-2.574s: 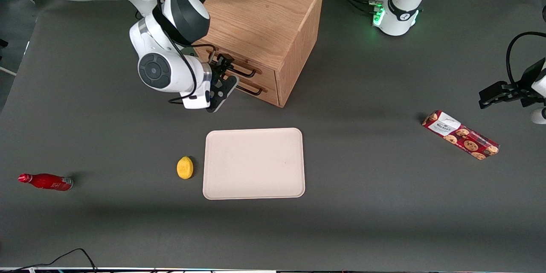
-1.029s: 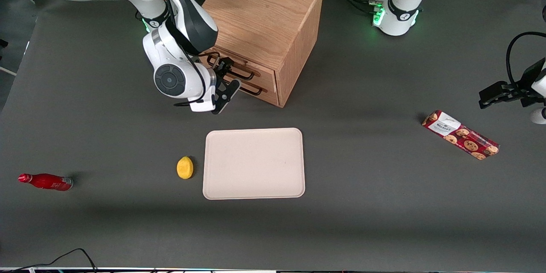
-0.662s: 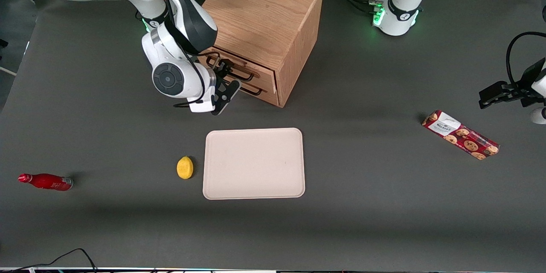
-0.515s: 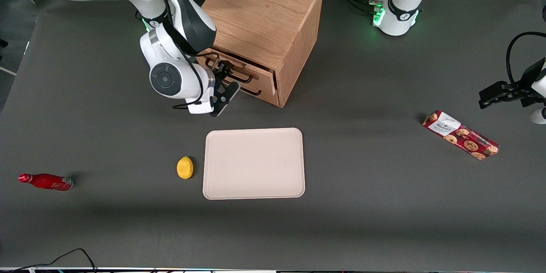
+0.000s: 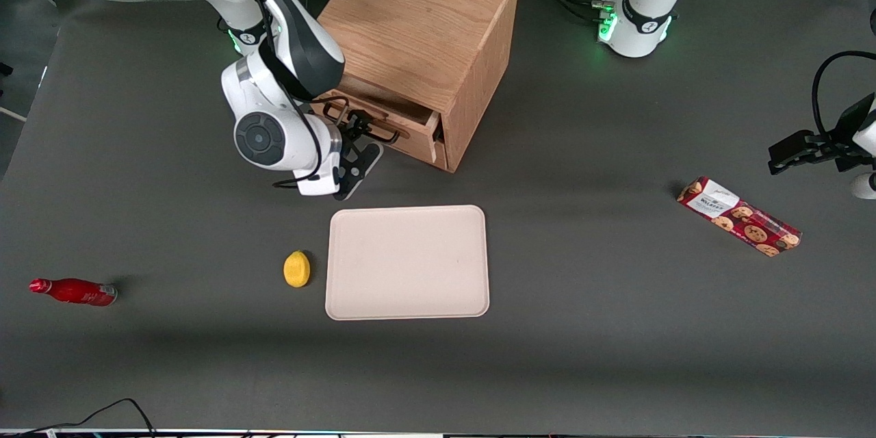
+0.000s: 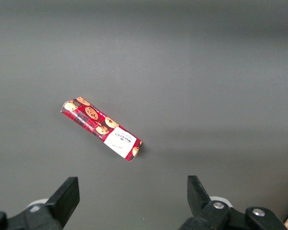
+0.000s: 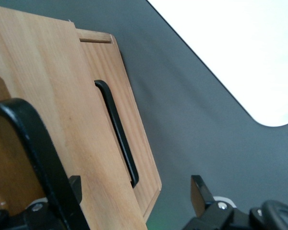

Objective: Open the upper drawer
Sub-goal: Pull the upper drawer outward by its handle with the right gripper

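Front view, scanning from the working arm's end of the table: I see a red bottle point(image 5: 72, 291), then a lemon point(image 5: 297, 268), then my claw point(image 5: 358, 124) open at the upper drawer point(image 5: 383, 117) handle; that drawer juts partway from the oak cabinet point(image 5: 417, 27).

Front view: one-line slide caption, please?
Gripper at the oak upper drawer and its dark bar handle, partly pulled out.

Gripper point(image 5: 357, 129) at upper drawer point(image 5: 404, 124) (above lower drawer point(image 7: 116, 129)); tray point(image 5: 408, 262) nearer camera.
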Motion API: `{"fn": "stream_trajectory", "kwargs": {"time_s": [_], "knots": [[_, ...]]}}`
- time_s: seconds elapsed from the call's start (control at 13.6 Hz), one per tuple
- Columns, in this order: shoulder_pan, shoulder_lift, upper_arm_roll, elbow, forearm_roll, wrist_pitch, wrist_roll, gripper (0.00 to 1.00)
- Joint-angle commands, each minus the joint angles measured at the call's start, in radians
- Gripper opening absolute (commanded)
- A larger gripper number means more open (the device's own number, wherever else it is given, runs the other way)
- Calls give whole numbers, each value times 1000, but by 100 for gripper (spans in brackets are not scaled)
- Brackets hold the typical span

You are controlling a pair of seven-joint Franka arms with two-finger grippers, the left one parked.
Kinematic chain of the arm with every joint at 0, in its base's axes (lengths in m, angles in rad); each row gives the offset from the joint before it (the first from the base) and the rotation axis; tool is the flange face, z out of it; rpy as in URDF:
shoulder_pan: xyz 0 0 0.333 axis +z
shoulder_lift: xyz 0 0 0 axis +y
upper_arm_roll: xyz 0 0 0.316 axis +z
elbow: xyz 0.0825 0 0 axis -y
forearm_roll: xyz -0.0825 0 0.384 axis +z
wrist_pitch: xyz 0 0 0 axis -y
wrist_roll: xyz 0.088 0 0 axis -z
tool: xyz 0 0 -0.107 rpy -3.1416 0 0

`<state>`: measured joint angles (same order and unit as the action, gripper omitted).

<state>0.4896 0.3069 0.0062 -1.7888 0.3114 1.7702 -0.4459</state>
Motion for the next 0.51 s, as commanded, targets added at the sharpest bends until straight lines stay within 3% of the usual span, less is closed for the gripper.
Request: {"fn": "stream_trajectory", "kwargs": {"time_s": [0.0,0.44], "knots": [[-32,38,17,42,-12,6,-45,100],[-75,79,26,106,-15,6,-72,100]]}}
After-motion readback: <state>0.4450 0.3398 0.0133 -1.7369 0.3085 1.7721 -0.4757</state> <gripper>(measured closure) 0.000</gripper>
